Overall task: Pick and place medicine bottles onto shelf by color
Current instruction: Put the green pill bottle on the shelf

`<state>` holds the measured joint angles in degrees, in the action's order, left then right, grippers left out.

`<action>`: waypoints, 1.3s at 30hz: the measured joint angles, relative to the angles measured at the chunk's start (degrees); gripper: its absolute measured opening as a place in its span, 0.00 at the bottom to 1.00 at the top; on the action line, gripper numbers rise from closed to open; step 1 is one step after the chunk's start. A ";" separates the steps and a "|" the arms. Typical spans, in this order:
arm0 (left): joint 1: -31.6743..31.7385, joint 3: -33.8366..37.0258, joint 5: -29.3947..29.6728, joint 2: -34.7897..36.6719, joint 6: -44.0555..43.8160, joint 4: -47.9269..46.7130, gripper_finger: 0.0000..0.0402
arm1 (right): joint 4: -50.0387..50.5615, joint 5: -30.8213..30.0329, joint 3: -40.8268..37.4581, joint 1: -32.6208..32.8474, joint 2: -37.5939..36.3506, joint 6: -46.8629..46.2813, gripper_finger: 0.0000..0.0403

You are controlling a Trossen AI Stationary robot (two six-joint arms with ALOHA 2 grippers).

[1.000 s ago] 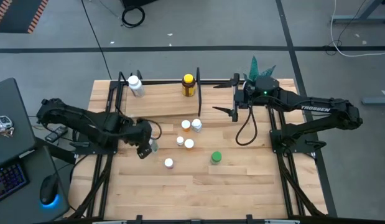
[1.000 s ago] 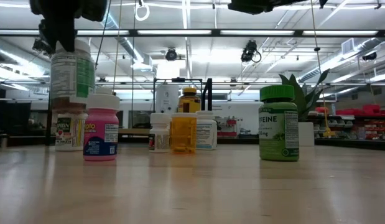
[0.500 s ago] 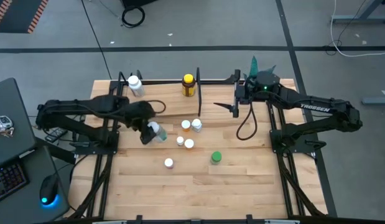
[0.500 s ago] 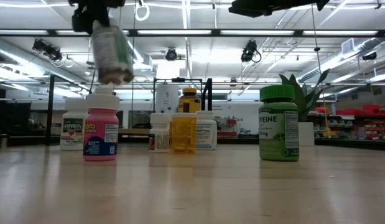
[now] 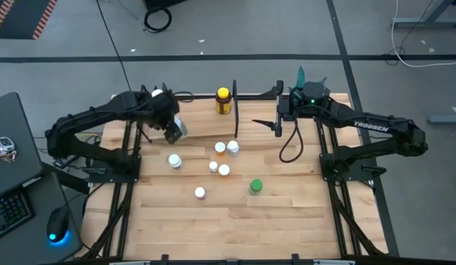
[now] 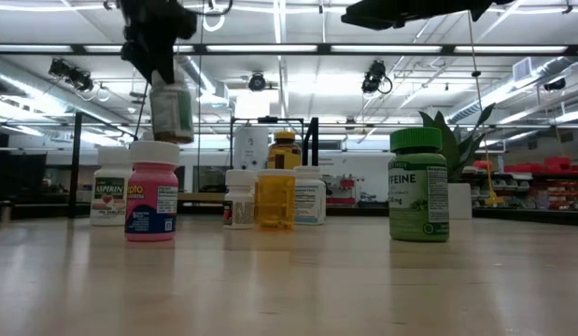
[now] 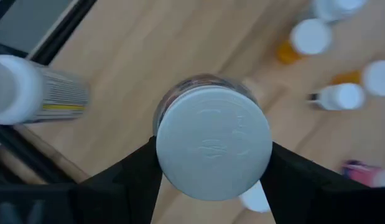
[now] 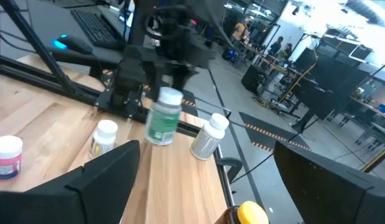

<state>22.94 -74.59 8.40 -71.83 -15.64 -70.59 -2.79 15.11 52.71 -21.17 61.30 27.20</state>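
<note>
My left gripper (image 5: 174, 129) is shut on a white-capped bottle with a green label (image 6: 172, 112), which hangs over the left part of the shelf (image 5: 202, 121), a light board inside black rods at the table's far side. On the shelf a white bottle (image 5: 158, 96) stands at the far left and an amber bottle with a yellow cap (image 5: 223, 101) stands mid-board. Several small bottles (image 5: 220, 158) and a green one (image 5: 255, 187) stand on the table. My right gripper (image 5: 276, 122) hovers open to the right of the shelf. My left gripper pinches the bottle's white cap (image 7: 214, 143) between its two fingers (image 7: 139, 168), one on each side. The fingers come steeply from above. The bottle hangs below them, slightly tilted, clear of table and shelf.
A potted green plant (image 5: 305, 77) stands at the far right corner behind the right gripper. An aspirin bottle (image 5: 174, 160) and a pink bottle (image 5: 200, 193) stand on the near left of the group. A laptop (image 5: 6, 169) sits beyond the table's left edge.
My left gripper has swung from the table's left middle toward the far edge and risen, carrying the green-label bottle clear of the table to above the shelf's left part. The aspirin bottle it had hidden now shows standing on the table.
</note>
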 joint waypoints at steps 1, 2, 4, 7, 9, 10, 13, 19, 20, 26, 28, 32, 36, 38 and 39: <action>1.66 0.00 -0.08 -0.71 1.29 0.00 0.60 | 0.03 0.02 0.00 0.02 0.09 0.00 0.94; 3.14 0.00 0.03 -1.63 1.97 0.04 0.60 | -0.13 0.00 0.00 0.02 0.21 -0.02 0.94; 6.07 0.02 0.06 -3.50 3.76 0.04 0.60 | 0.36 0.00 0.00 0.02 0.34 -0.02 0.94; 9.19 0.02 0.09 -5.90 5.67 0.36 0.59 | 1.44 0.02 0.00 0.02 0.45 0.00 0.94; 10.63 0.02 -0.05 -7.43 6.80 0.41 0.59 | 2.33 0.00 0.00 0.02 0.48 -0.02 0.94; 11.05 0.02 -0.06 -8.08 7.26 0.39 0.59 | 2.61 0.00 0.00 0.01 0.48 -0.02 0.94; 11.97 0.02 -0.53 -9.44 8.88 1.04 0.61 | 3.61 -0.05 0.00 -0.02 0.48 -0.02 0.94; 11.11 0.02 -8.01 -10.98 10.86 11.71 0.59 | 3.90 -0.21 0.00 -0.02 0.48 -0.43 0.94; 10.56 0.02 -8.42 -11.49 10.93 13.47 0.59 | 4.22 -0.29 0.00 -0.02 0.48 -0.45 0.94; 5.41 -0.12 -10.22 -15.24 11.91 25.48 0.61 | 5.26 -0.68 0.00 -0.02 0.48 -0.62 0.94; 3.96 -1.51 -10.36 -17.18 12.56 26.40 0.61 | 5.67 -0.69 0.00 -0.02 0.48 -0.67 0.94; 3.15 -5.73 -10.34 -21.35 14.73 26.39 0.59 | 5.86 -1.80 0.00 -0.02 0.48 -0.69 0.94; 3.23 -9.82 -10.10 -25.45 16.34 24.85 0.60 | 6.83 -2.05 0.00 -0.04 0.31 -1.11 0.94; 3.19 -11.30 -10.14 -26.92 17.08 24.03 0.61 | 7.28 -2.05 0.00 -0.02 0.13 -1.13 0.94; 3.17 -11.82 -10.16 -27.49 17.44 24.40 0.61 | 7.65 -2.05 0.00 -0.05 -0.13 -1.13 0.94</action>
<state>26.10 -86.41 -1.76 -99.32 1.80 -46.18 4.87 13.06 52.71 -21.22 61.18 26.06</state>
